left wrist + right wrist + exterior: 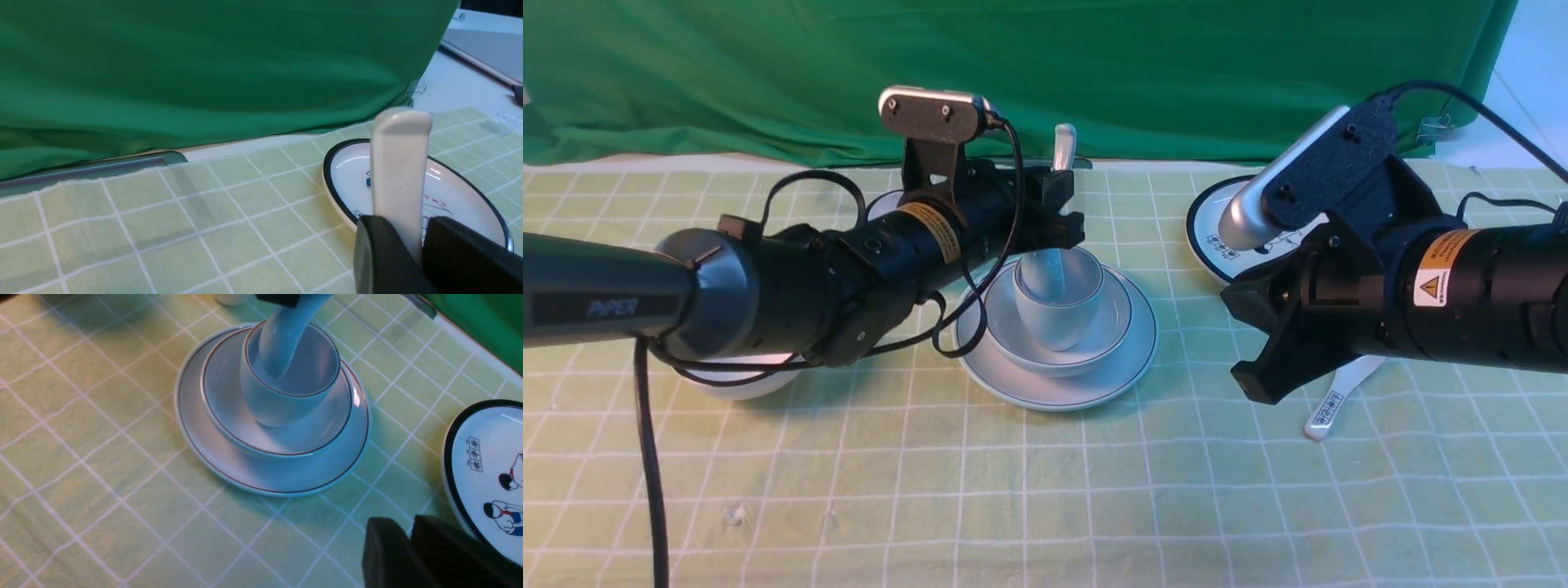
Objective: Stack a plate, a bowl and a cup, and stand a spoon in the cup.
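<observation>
The plain plate (1054, 390) lies mid-table with the plain bowl (1112, 327) on it and the plain cup (1062, 322) standing in the bowl. My left gripper (1058, 219) is shut on the handle of the plain white spoon (1064, 145). It holds the spoon upright, with the scoop end down inside the cup. In the left wrist view the handle (400, 171) rises between the closed fingers of the left gripper (419, 245). The right wrist view shows the plate (212, 457), bowl (229, 412), cup (294, 400) and spoon (282, 347). My right gripper (1250, 384) (408, 539) is slightly open and empty, to the right of the stack.
A black-rimmed plate with cartoon figures (1217, 237) (449, 192) (482, 457) lies at the back right. A spoon with blue characters (1331, 408) lies under my right arm. A white dish (739, 380) sits under my left arm. A green cloth hangs behind.
</observation>
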`<state>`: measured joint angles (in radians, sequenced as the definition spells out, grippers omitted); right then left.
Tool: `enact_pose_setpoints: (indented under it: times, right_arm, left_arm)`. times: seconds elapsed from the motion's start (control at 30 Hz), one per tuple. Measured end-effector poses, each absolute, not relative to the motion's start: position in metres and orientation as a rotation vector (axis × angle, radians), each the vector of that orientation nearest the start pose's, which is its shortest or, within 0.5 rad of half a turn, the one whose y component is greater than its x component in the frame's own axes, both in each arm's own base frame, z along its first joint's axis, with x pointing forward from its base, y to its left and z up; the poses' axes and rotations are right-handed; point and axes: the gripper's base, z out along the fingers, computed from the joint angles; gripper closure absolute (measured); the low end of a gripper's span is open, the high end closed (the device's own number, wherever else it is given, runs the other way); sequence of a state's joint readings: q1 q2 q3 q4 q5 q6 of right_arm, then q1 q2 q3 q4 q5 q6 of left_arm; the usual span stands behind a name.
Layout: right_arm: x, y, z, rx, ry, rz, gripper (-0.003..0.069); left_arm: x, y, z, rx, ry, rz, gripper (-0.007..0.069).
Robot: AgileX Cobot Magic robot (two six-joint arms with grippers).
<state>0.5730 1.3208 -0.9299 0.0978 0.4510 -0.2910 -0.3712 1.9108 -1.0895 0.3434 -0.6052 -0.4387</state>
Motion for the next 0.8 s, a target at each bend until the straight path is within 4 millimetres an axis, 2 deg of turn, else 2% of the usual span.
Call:
enact_pose_setpoints:
  times: [0.23, 0.33, 0.4, 0.47, 0.53, 0.57, 0.6, 0.63, 0.7, 0.8]
  right_arm:
    - [0.229, 0.152, 0.288, -0.949, 2.188, 0.213, 0.0517]
    - [0.22, 0.146, 0.292, -0.999, 2.211, 0.178, 0.0546]
    - [0.211, 0.138, 0.299, -1.03, 2.226, 0.145, 0.0575]
    - [0.198, 0.126, 0.31, -1.031, 2.234, 0.101, 0.0605]
    - [0.187, 0.114, 0.323, -1.009, 2.217, 0.054, 0.0624]
    - [0.185, 0.113, 0.324, -1.001, 2.215, 0.051, 0.0627]
    - [0.173, 0.1, 0.339, -0.967, 2.161, 0.0, 0.0631]
    - [0.168, 0.095, 0.346, -0.942, 2.132, -0.018, 0.0632]
    - [0.156, 0.083, 0.361, -0.893, 2.055, -0.05, 0.0634]
    - [0.139, 0.07, 0.376, -0.804, 1.94, -0.039, 0.0641]
  left_arm:
    - [0.38, -0.166, 0.221, 0.374, 1.748, -0.504, 0.0274]
    - [0.369, -0.156, 0.248, 0.371, 1.817, -0.422, 0.0251]
    - [0.354, -0.145, 0.276, 0.353, 1.863, -0.353, 0.0277]
    - [0.337, -0.132, 0.297, 0.323, 1.941, -0.273, 0.033]
    - [0.311, -0.116, 0.328, 0.283, 1.971, -0.212, 0.0413]
    - [0.305, -0.113, 0.335, 0.277, 1.959, -0.21, 0.0422]
    - [0.282, -0.101, 0.353, 0.245, 1.959, -0.191, 0.0505]
    - [0.268, -0.095, 0.364, 0.227, 1.936, -0.2, 0.0539]
    - [0.246, -0.087, 0.374, 0.203, 1.896, -0.226, 0.0589]
    - [0.206, -0.074, 0.379, 0.178, 1.799, -0.293, 0.0612]
